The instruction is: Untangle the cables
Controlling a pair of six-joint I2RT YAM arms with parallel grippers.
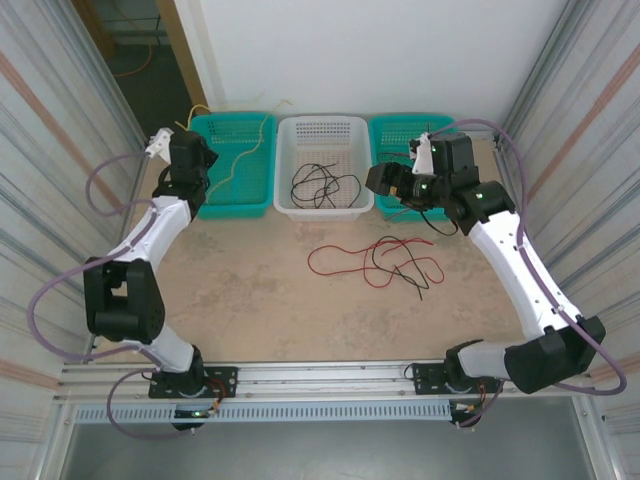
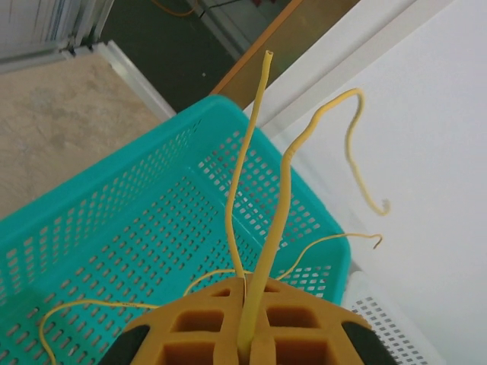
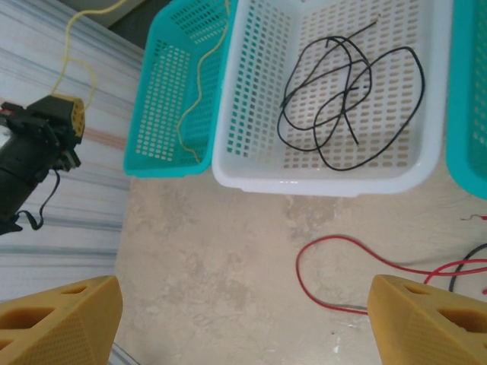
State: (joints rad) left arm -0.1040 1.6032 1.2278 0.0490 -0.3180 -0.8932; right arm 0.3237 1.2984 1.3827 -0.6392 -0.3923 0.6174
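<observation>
My left gripper [image 2: 247,287] is shut on a yellow cable [image 2: 288,179], whose two strands rise out of the jaws over the left teal basket [image 2: 114,220]. From above, the left gripper [image 1: 190,140] sits at that basket's far left corner, and more yellow cable [image 1: 240,150] trails inside it. A black cable [image 1: 325,185] lies coiled in the white basket [image 1: 320,122]. Red and black cables [image 1: 385,260] lie tangled on the table. My right gripper [image 1: 378,180] hangs open near the white basket's right end. The right gripper [image 3: 243,327] has bare table between its fingers, with a red cable [image 3: 304,266] loop beside its right finger.
A second teal basket [image 1: 400,125] stands at the back right, partly behind the right arm. The three baskets line the table's far edge. Corrugated walls close in both sides, and a rail [image 1: 320,375] runs along the near edge.
</observation>
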